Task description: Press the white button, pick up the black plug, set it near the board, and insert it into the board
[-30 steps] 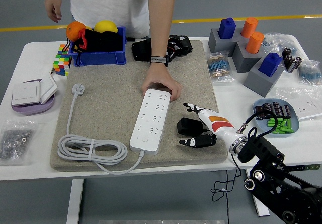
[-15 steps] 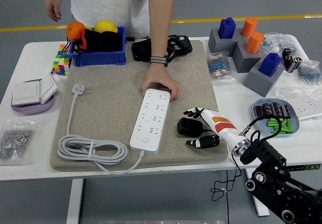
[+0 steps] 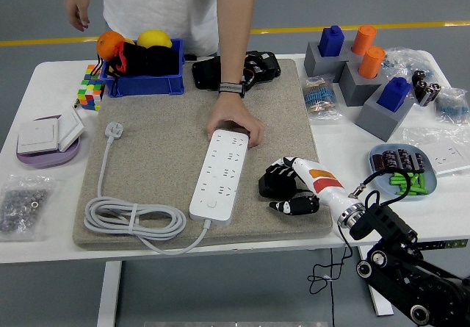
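Note:
The black plug [image 3: 270, 185] lies on the grey felt mat [image 3: 161, 151], just right of the white power strip [image 3: 220, 171]. My right hand [image 3: 281, 190] reaches in from the lower right, its fingers [image 3: 280, 171] curled over the plug's top and the thumb below it, but the hand is not yet shut on the plug. The plug's right part is hidden by my fingers. The strip's white button [image 3: 211, 203] sits at its near end. A person's hand [image 3: 235, 125] presses down on the strip's far end. My left arm is out of view.
The strip's white cable [image 3: 132, 218] coils at the mat's near left, ending in a white plug [image 3: 114, 130]. A blue dish of parts [image 3: 402, 173] stands right of my hand. Grey blocks with blue and orange pegs [image 3: 360, 70], a blue bin [image 3: 143, 66] and black gloves [image 3: 239, 70] line the back.
My right hand's fingers, spread above the plug a second ago, have curled down over it but not yet closed. The person's hand and the strip have stayed put.

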